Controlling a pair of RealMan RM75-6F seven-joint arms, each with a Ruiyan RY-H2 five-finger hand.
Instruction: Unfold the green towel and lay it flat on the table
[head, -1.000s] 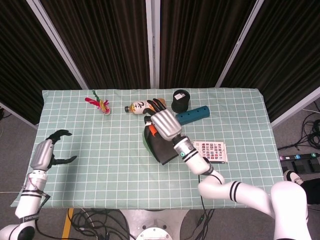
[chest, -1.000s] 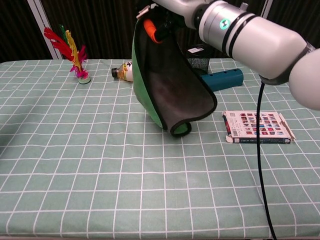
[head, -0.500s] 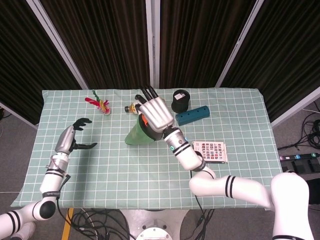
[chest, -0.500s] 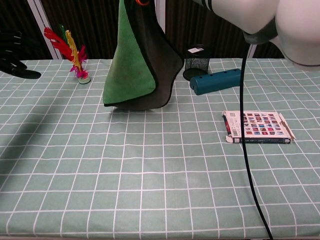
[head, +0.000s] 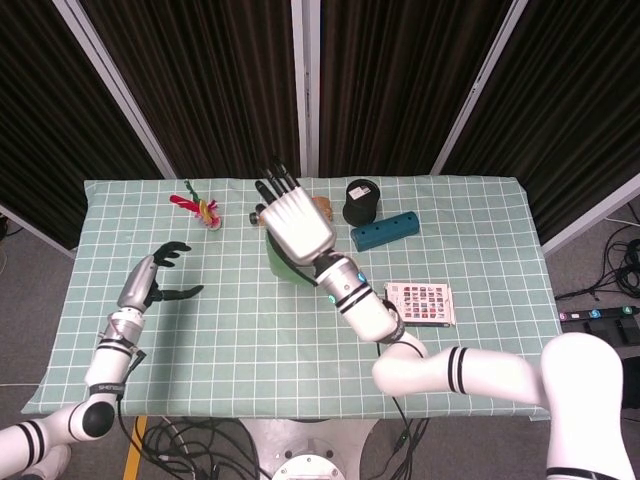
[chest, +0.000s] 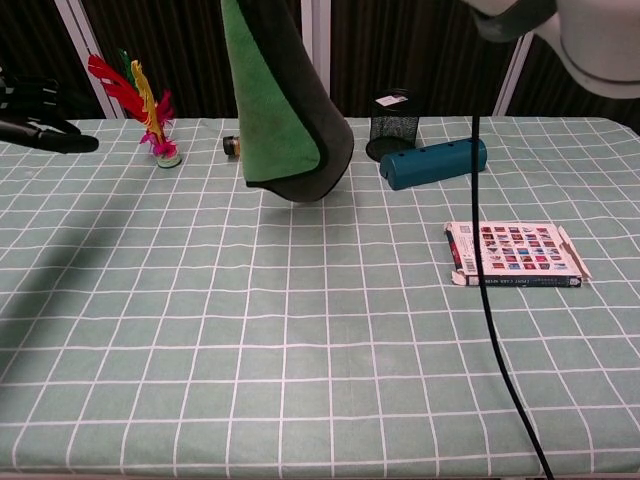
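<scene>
presently the green towel (chest: 283, 120) hangs folded from the right hand (head: 296, 222), raised high over the far middle of the table (head: 250, 330), its lower edge clear of the cloth. the grip itself lies under the hand; how the fingers close on it cannot be told, though the towel is plainly held from above. left hand (head: 150, 285) hovers well apart at the left side, fingers curled apart, holding nothing. judgement: bring the left hand to a free lower corner, pinch one layer only, then draw the hands apart before lowering.
</scene>
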